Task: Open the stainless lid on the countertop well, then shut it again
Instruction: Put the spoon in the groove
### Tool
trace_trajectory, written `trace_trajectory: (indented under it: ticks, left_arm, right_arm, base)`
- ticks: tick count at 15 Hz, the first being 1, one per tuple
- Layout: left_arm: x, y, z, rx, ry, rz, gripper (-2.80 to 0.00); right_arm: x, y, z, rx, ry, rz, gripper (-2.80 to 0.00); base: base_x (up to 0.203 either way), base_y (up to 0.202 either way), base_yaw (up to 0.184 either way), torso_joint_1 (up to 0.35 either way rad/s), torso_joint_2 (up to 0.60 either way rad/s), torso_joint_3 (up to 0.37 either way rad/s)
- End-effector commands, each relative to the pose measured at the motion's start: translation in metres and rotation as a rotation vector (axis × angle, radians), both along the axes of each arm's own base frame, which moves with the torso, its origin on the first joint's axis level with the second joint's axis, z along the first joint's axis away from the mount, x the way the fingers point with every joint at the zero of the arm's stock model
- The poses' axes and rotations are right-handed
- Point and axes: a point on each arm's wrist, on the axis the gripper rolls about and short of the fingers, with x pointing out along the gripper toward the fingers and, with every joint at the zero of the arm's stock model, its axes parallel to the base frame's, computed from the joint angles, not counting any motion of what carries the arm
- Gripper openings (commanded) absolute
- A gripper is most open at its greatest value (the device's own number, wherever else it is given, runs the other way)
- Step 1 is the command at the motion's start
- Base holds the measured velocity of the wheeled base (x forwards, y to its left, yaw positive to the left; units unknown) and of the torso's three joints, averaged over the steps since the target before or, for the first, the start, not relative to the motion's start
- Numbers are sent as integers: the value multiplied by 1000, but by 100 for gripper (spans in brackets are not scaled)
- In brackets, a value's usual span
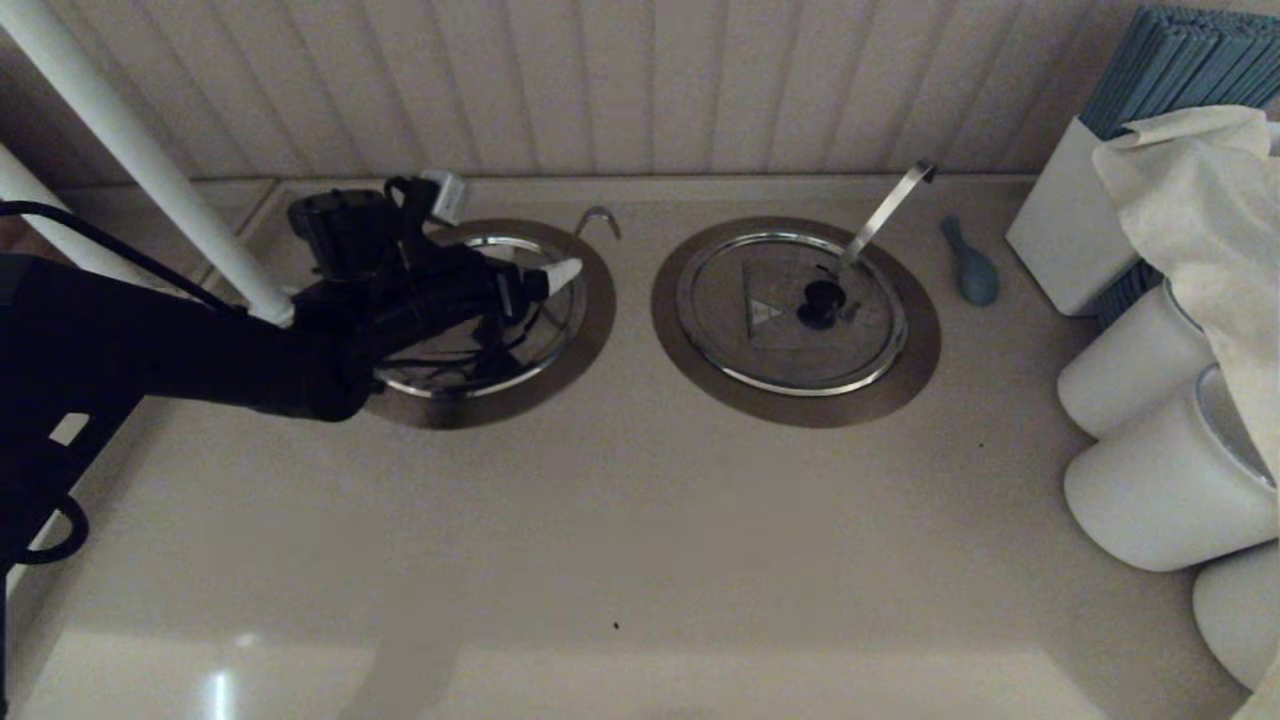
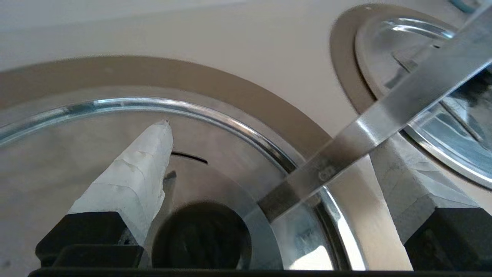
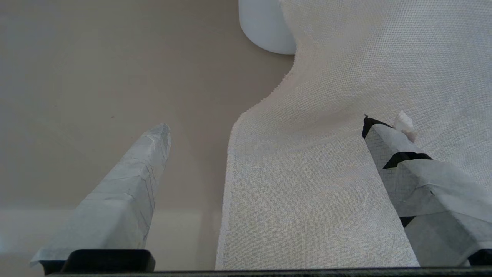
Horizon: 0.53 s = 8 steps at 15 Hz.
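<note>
Toward the back left of the worktop (image 1: 640,520), the stainless lid (image 1: 555,325) sits flat and closed in the countertop well (image 1: 602,300), inside the chrome rim and the broad bronze ring. Its flat strip handle (image 1: 598,218) pokes out on the side nearest the back edge, hook tip up. The left gripper (image 2: 271,138) hovers low over this lid with its fingers (image 2: 134,181) spread wide and nothing between them gripped. In the left wrist view the black knob (image 2: 200,234) lies just below the fingers, and the handle slants across the space between the two tips; whether it touches either one cannot be told. Beside it, toward the right edge, the twin lid (image 1: 790,310) covers its own well, with a flat strip handle (image 1: 885,215) leaning toward the back. The right gripper (image 3: 265,127) is parked out of the head view, fingers apart, before a hanging white cloth (image 3: 326,192).
</note>
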Motion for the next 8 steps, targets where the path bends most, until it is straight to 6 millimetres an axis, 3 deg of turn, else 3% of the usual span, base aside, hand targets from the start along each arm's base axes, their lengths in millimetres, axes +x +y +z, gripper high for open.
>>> trace_trajectory:
  ticks: [1, 8]
  left_arm:
    - [5, -1, -3, -2, -2, 7, 0]
    - [18, -1, 5, -41, -67, 124, 0]
  right_arm:
    - [0, 0, 0, 0, 0, 1, 0]
    - [0, 0, 0, 0, 0, 1, 0]
  base:
    - [0, 0, 0, 0, 0, 0]
    - [0, 0, 0, 0, 0, 0]
